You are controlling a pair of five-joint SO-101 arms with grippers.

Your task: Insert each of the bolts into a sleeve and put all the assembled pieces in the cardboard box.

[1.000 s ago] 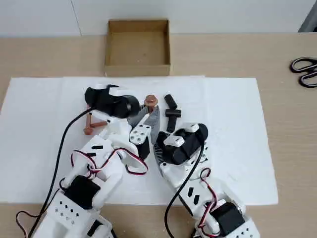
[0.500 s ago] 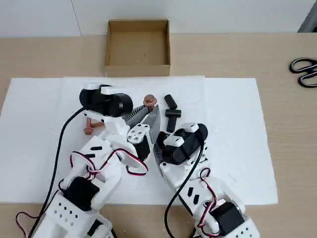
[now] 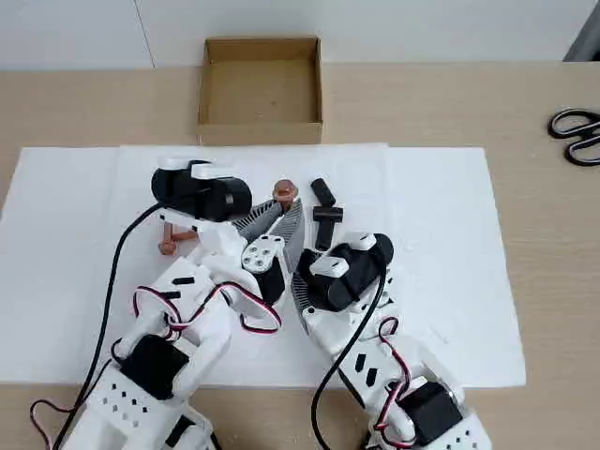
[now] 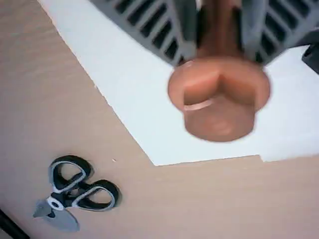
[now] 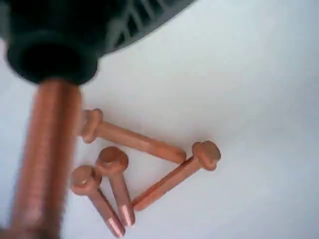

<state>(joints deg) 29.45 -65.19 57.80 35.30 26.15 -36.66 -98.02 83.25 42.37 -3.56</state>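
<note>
Left arm (image 3: 187,291): bent low mid-tabletop (image 3: 450,103); left fingers (image 4: 144,25) clamped on a bolt (image 4: 219,99) shank.
Right arm (image 3: 375,356): alongside; right fingers (image 5: 144,15) apparently grip the sleeve (image 5: 50,55).
Visible: bolt tip, still outside sleeve.

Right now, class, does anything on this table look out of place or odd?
Only the scissors, lying off the paper at the table's edge; the task needs none. Loose bolts lie jumbled, nothing damaged.

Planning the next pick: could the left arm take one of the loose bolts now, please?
Probably not yet: the left gripper is shut on a bolt whose shank has yet to enter a sleeve. The loose bolts lie uncovered, so nothing else blocks them.
</note>
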